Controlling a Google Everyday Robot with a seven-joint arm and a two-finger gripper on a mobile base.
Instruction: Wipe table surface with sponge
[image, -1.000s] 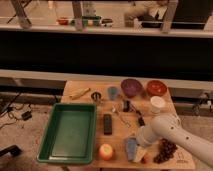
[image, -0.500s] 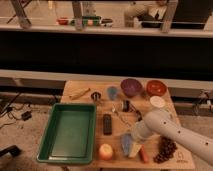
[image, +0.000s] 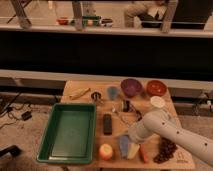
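Camera view: over the last second the white arm had swung left along the near side of the table surface (image: 142, 102). Its gripper (image: 129, 140) now sat low there, between the orange fruit (image: 106, 151) and the grapes (image: 165, 149). The fingers were partly closed, apparently pinching the sponge (image: 123, 146), though the wrist hid most of the contact. The sponge rested on the wood just right of the fruit, its pale yellow layer showing on the right. It had slid slightly left with the arm. That suggested a wiping stroke was under way, with most of the cluttered tabletop probably not yet covered.
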